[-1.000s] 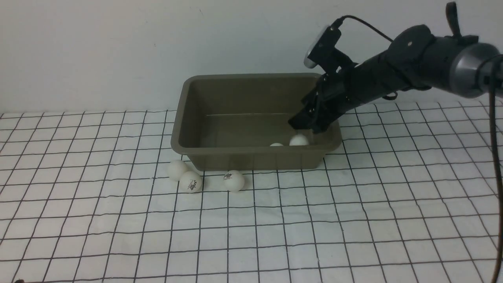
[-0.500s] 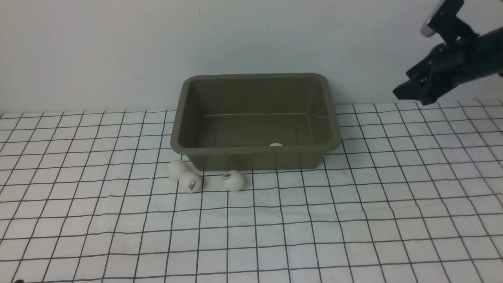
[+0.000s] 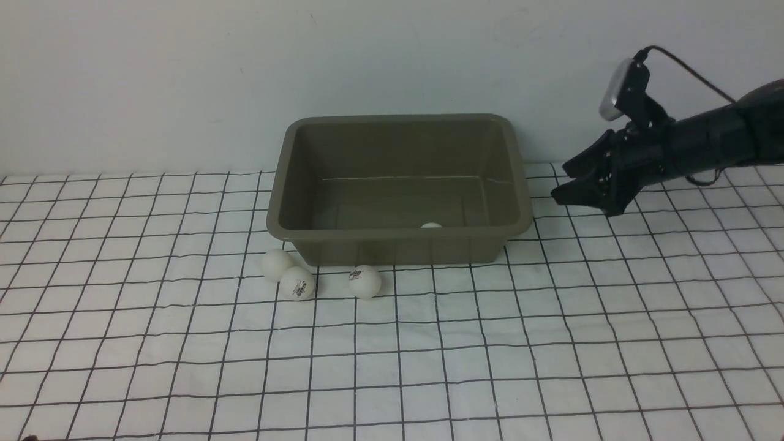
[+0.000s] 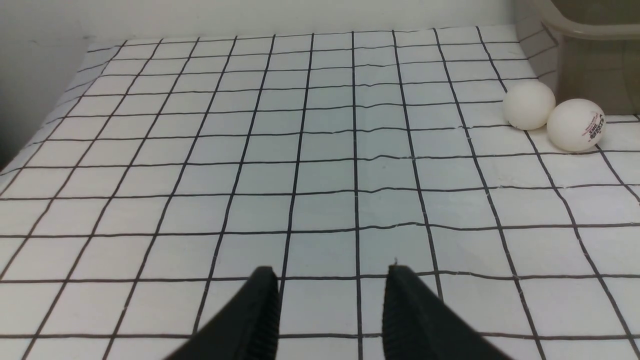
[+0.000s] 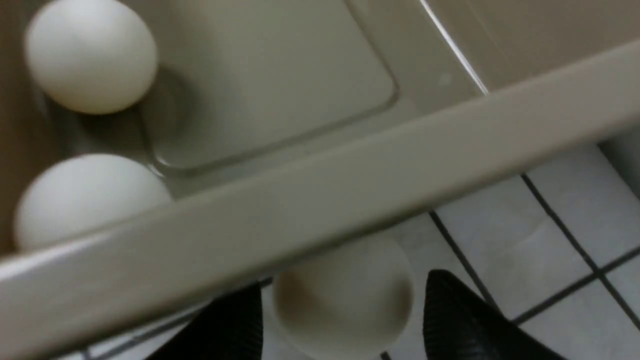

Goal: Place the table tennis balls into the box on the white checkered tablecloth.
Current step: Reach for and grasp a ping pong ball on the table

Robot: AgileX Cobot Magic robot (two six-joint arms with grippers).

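Three balls (image 3: 297,283) lie on the cloth (image 3: 551,343) at 7 o'clock of the box (image 3: 392,250), near its front wall, not yet collected. Two more balls (image 5: 90,55) rest inside against a wall, which, we suppose, keeps them from rolling. The right gripper (image 3: 562,182) hangs at 3 o'clock, jaws clamping a ball. The left gripper (image 4: 330,272), jaws parted, waits low over the cloth.
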